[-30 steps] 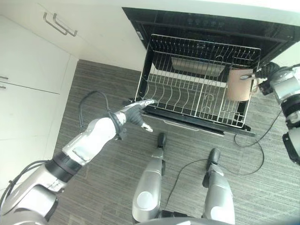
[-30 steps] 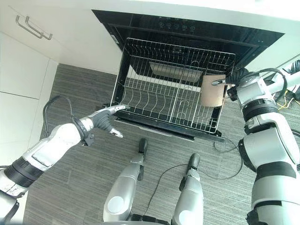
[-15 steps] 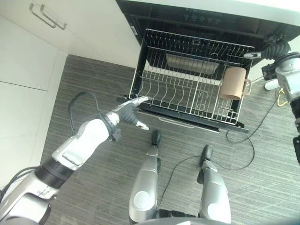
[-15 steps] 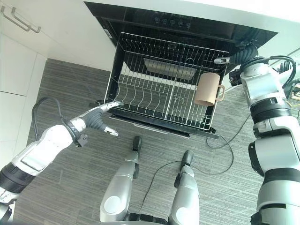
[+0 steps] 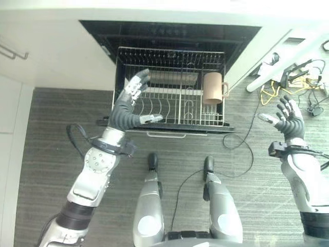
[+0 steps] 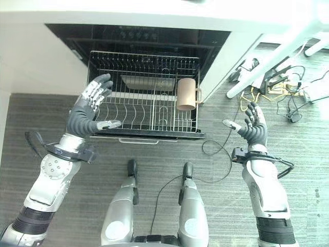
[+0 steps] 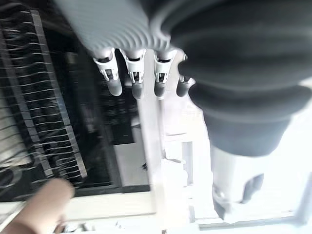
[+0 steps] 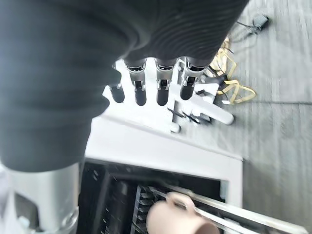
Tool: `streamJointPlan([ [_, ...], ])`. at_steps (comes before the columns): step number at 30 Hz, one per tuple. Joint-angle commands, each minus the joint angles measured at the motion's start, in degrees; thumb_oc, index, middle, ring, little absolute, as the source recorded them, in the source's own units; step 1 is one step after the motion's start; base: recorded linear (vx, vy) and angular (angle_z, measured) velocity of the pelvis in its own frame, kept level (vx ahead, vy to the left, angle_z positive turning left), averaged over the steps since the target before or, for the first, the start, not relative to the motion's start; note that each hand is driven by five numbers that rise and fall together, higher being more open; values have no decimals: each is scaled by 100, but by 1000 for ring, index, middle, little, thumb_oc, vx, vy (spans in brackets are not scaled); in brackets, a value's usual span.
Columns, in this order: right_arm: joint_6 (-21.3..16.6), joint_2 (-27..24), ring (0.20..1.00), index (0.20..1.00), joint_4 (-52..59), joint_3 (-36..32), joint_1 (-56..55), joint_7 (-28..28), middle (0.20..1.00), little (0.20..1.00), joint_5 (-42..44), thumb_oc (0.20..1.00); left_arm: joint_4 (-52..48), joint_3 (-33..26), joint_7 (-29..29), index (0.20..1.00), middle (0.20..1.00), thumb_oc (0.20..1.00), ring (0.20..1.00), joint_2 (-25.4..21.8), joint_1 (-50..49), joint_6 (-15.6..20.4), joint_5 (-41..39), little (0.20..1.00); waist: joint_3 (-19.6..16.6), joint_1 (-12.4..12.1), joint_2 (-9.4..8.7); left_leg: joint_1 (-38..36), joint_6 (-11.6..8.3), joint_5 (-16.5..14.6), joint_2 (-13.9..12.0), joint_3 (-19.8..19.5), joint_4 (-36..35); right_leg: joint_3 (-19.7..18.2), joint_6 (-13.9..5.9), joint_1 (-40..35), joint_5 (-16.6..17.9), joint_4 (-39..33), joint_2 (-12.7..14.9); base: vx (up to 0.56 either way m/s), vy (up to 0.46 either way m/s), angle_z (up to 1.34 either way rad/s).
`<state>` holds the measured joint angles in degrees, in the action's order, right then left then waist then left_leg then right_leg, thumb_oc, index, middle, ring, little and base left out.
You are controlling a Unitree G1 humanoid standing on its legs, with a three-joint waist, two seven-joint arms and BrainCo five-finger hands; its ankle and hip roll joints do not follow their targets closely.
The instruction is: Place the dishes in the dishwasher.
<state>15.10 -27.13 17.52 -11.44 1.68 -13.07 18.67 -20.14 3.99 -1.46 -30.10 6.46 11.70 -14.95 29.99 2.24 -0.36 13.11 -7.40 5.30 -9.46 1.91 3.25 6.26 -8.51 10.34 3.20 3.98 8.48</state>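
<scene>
The left hand (image 5: 125, 108) is raised with its fingers straight and spread, thumb out to the side, holding nothing; it hovers over the left part of the wire dish rack (image 5: 169, 98), above the rack's front-left corner. The right hand (image 6: 253, 127) is likewise held up with fingers splayed and empty, well to the right of the rack and over the grey wood-grain floor (image 6: 216, 170). The rack is pulled out from the open black dishwasher (image 6: 139, 37), which sits under a pale countertop. 1 beige mug (image 6: 186, 94) sits in the right part of the rack, close to its right edge, with its handle pointing away from the rack's middle. A metal tray (image 5: 172, 78) lies toward the rack's back. Beyond the right hand, tangled yellow and black cables (image 5: 288, 85) lie on the floor near white furniture legs (image 6: 280, 54).
</scene>
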Motion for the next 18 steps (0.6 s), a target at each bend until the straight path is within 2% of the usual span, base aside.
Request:
streamJointPlan([
  [1,-837,-114,1000,1000,211,-209,262,257,1000,1000,39,1000,-317,-105,35,1000,1000,1000,1000,-71,-114,662,-288,1000,-820,-81,-83,-420,468,-1040,215,147,-26,-49,142,-199,-1042,340,-208,44,-58,-13],
  [6,-1342,-15,1000,1000,599,-225,-13,652,1000,1000,-68,1000,-372,-242,-120,1000,1000,1000,1000,128,-314,782,-386,1000,-1401,-11,-77,-928,387,-865,105,237,-497,-165,120,-665,-938,-75,-229,39,-24,-9],
  [10,-1598,-39,1000,1000,680,-174,-45,916,1000,1000,-2,1000,-334,-260,-295,1000,1000,1000,1000,240,-310,946,-423,1000,-1780,20,-66,-1213,303,-737,-1,353,-783,-119,87,-944,-808,-390,-179,-9,14,-5],
  [13,-1856,-52,1000,1000,773,-172,-80,1096,1000,1000,24,1000,-316,-299,-513,1000,1000,1000,1000,311,-301,1136,-377,1000,-2037,85,-59,-1331,246,-696,-81,486,-825,-13,23,-1172,-519,-857,-66,-53,61,-4],
  [18,-1874,-26,1000,1000,941,-190,-245,1366,1000,1000,55,1000,-285,-425,-590,1000,1000,1000,1000,387,-405,1155,-387,1000,-2301,108,-12,-1509,188,-770,-137,631,-825,134,-23,-1337,-554,-898,45,5,68,-2],
])
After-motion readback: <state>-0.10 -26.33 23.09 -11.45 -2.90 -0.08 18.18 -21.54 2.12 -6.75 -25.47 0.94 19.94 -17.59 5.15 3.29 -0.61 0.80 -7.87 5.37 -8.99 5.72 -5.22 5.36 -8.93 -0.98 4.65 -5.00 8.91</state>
